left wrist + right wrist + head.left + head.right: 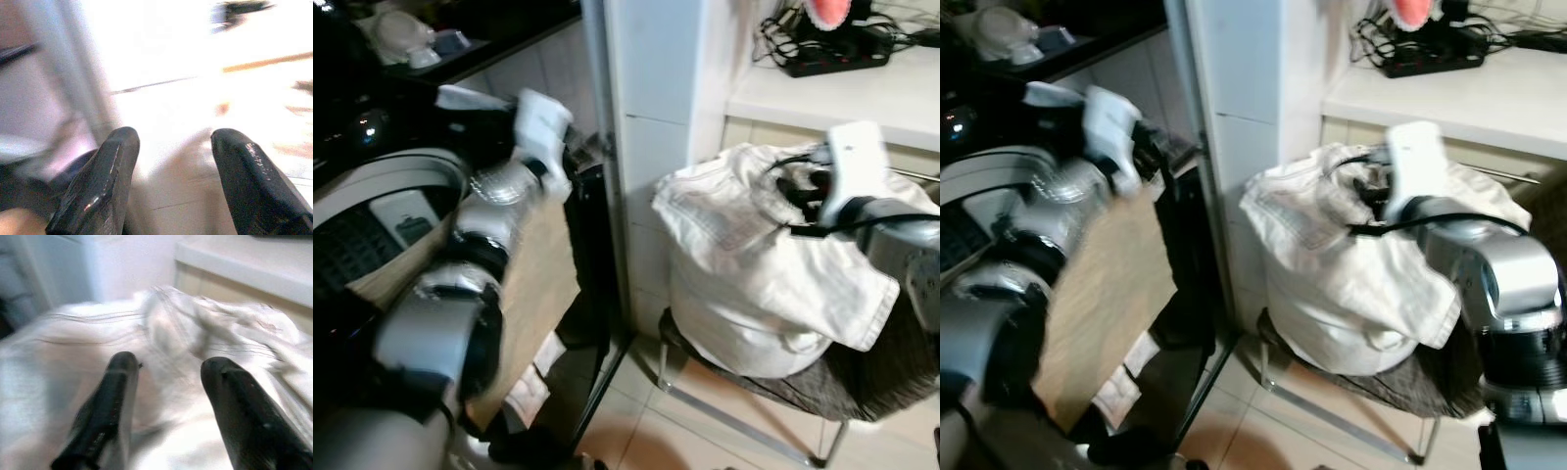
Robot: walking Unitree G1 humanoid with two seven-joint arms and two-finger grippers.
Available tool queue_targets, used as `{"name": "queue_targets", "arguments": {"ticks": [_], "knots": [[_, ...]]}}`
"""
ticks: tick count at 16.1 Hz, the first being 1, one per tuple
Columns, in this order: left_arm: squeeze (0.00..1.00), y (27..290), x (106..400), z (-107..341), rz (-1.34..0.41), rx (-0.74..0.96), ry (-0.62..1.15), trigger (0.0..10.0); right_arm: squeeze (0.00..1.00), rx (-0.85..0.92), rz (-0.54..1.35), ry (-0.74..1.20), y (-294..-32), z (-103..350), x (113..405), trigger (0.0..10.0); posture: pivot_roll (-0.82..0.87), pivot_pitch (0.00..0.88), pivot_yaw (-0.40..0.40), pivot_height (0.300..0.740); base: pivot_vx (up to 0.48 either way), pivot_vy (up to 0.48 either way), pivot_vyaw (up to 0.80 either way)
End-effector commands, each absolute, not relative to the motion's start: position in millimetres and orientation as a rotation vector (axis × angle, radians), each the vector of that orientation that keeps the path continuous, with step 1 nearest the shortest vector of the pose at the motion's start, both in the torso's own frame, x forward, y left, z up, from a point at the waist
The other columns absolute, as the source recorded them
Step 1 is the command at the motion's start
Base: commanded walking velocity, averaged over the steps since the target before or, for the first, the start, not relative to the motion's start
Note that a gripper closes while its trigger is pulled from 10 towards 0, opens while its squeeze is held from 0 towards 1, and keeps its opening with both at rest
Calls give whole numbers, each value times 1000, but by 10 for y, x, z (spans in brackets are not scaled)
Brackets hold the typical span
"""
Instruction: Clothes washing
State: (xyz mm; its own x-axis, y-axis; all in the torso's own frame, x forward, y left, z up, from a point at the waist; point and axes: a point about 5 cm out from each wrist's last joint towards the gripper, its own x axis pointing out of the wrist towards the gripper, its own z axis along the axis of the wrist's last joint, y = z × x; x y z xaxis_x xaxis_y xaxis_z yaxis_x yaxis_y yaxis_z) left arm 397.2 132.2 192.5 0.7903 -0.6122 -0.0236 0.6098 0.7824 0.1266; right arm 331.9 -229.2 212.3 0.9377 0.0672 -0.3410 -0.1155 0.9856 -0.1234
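The white clothes (pixel 754 264) are heaped up in a round pile in the right half of the head views, sitting on a low dark metal-legged stand (pixel 744 392) on the tiled floor (pixel 675 431), right next to a white pillar (pixel 656 117). The right claw (pixel 168 382) is hovering right over the top of that pile, fingers spread apart with nothing between them, white denim-looking fabric filling the space below; whether the tips actually touch the cloth can't be told, it's too blurry. The right arm (pixel 1489 264) comes in from the right edge of the frame, its white wrist block sticking up above the heap. Over on the left side, the left arm (pixel 460 284) reaches up toward the upper left of the frame, in front of a tan cardboard-like panel (pixel 538 274) leaning next to dark fabric (pixel 587 255). The left claw (pixel 171 166) is released too, its two black fingers wide apart and gripping nothing, with a bright blurry pale surface beyond them. The washing machine (pixel 372 206) shows at the far left, its rounded grey rim and dark opening partly behind the arm. Up in the top right, a white tabletop (pixel 842 93) carries a black power strip (pixel 832 54) with a tangle of cables.
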Motion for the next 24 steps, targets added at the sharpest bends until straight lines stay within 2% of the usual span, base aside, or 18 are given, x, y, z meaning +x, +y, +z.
{"name": "queue_targets", "arguments": {"ticks": [1, 3, 6, 10, 11, 12, 13, 14, 15, 24], "knots": [[0, 1248, 3940, 2049, -753, 159, -73, 10000, 1000, -136, 82, 347, -2337, 2111, 3373, 10000, -144, 0, 128, 740, 0, 0, 0], [0, 1078, 3737, 2053, -921, 173, -105, 10000, 1000, -186, 42, 431, -2499, 1930, 3539, 10000, -135, 0, 126, 740, 0, 0, 0], [0, 993, 3546, 2009, -1041, 180, -73, 10000, 1000, -170, 60, 454, -2565, 1862, 3654, 10000, -125, 0, 121, 740, 0, 0, 0], [0, 940, 3400, 1965, -1085, 189, -49, 10000, 1000, -196, 30, 534, -2633, 1629, 3711, 10000, -108, 0, 112, 740, 0, 0, 0], [0, 923, 3352, 1964, -1096, 194, -34, 10000, 0, -220, 29, 574, -2646, 1533, 3703, 10000, -105, 0, 110, 740, 0, 0, 0], [0, 909, 3309, 1966, -1108, 199, -19, 10000, 0, -214, 43, 596, -2639, 1469, 3697, 10000, -102, 0, 108, 740, 0, 0, 0], [0, 894, 3277, 1970, -1120, 192, -11, 10000, 0, -201, 48, 605, -2639, 1432, 3693, 9059, -102, 0, 108, 740, 0, 0, 0], [0, 881, 3252, 1974, -1129, 189, -5, 10000, 0, -191, 52, 609, -2639, 1408, 3690, 3216, -102, 0, 108, 740, 0, 0, 0], [0, 854, 3214, 1976, -1146, 180, 2, 10000, 0, -179, 59, 611, -2645, 1381, 3688, 0, -102, 0, 110, 740, 0, 0, 0], [0, 798, 3207, 1974, -1112, 173, 32, 10000, 0, -154, 60, 566, -2706, 1414, 3711, 0, -107, 0, 112, 740, 0, 0, 0]]}}
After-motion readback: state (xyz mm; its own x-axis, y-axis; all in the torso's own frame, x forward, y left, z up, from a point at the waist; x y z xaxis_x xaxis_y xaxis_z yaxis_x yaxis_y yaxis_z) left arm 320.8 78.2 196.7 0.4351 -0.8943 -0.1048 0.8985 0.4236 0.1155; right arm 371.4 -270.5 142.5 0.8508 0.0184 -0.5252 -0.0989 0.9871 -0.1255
